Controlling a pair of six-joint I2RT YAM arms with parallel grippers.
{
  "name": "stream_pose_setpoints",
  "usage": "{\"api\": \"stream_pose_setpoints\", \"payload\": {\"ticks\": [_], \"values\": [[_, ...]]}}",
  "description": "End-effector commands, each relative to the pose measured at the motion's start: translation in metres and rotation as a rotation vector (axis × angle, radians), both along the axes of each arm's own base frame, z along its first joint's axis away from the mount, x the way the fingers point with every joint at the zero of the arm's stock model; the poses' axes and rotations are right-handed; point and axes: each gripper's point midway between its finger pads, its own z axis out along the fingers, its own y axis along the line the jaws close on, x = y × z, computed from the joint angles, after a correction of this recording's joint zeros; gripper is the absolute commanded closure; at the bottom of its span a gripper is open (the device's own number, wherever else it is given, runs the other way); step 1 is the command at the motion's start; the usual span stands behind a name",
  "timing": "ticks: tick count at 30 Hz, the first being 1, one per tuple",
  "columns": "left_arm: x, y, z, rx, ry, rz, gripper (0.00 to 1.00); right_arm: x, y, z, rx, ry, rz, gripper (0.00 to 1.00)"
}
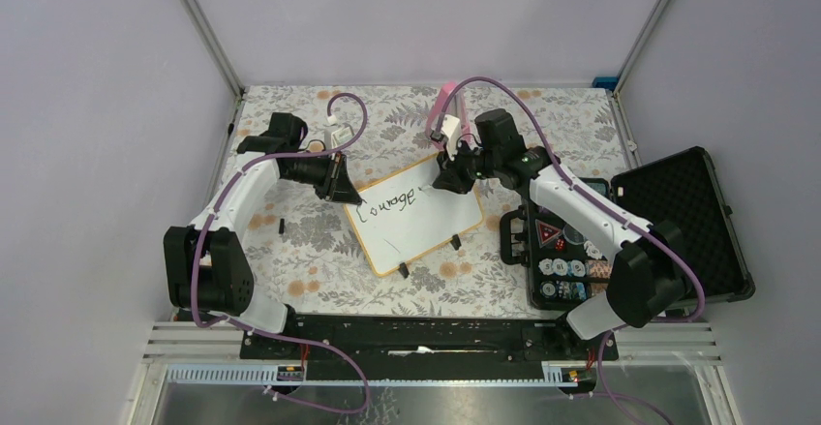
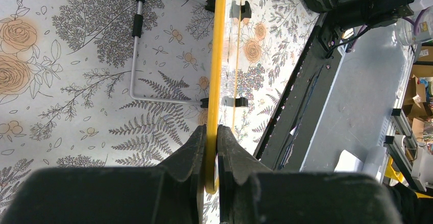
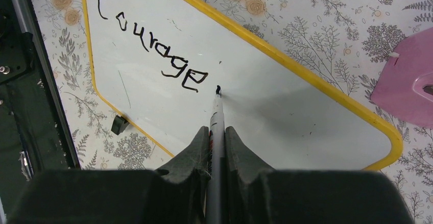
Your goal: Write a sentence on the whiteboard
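The whiteboard (image 1: 426, 217) with its yellow rim (image 3: 306, 73) lies tilted at the table's middle. On it stands the black word "Courage" (image 1: 385, 202), the only part of the sentence (image 3: 163, 55) that shows. My left gripper (image 1: 339, 181) is shut on the board's left edge; the wrist view has the rim (image 2: 213, 81) edge-on between the fingers (image 2: 191, 150). My right gripper (image 1: 453, 175) is shut on a grey marker (image 3: 216, 124), whose black tip touches the board just right of the last letter.
A pink object (image 1: 445, 106) lies behind the board. An open black case (image 1: 668, 222) with round chips (image 1: 562, 270) sits at the right. A bent wire stand (image 2: 134, 55) is clipped to the board as its prop. The black base rail (image 1: 426, 333) runs along the near edge.
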Motion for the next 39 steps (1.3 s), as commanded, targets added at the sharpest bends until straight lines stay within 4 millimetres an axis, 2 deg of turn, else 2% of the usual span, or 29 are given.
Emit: {"api": "stream_pose_setpoints", "payload": {"ticks": [1,16,28,39], "values": [[0.012,0.008,-0.006,0.074,-0.09,0.007,1.0,0.006,-0.004,0.003,-0.023,-0.063,-0.013,1.0],[0.012,0.008,-0.006,0.072,-0.091,0.006,1.0,0.002,-0.007,0.001,-0.022,-0.057,-0.006,1.0],[0.012,0.008,-0.006,0.071,-0.089,0.006,1.0,0.019,-0.012,0.021,-0.009,-0.097,-0.043,1.0],[0.012,0.008,-0.006,0.07,-0.089,0.006,1.0,0.023,-0.01,0.026,-0.003,-0.107,-0.047,1.0]]}}
